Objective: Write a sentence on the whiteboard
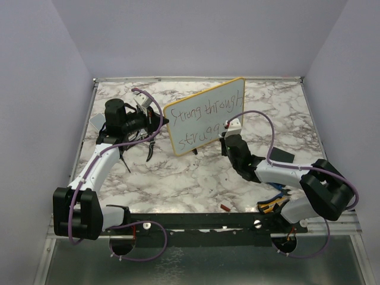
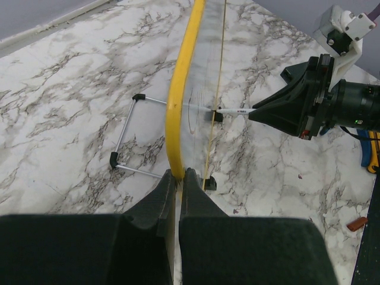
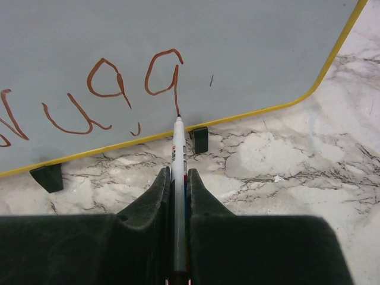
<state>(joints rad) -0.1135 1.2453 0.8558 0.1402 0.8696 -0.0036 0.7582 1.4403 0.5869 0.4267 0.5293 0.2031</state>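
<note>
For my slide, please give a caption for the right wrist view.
Right gripper holds a marker, its tip on the whiteboard below a red-brown g.

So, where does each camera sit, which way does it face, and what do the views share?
Top external: above and behind the robot, looking down at the table and whiteboard; the left arm and right arm show.
Left wrist: on the left arm, looking along the board's yellow edge, clamped by the left gripper.
Right wrist: on the right arm, facing the sentence; the right gripper holds the marker, tip at the board.
Shared: left wrist also sees the right gripper and marker.
</note>
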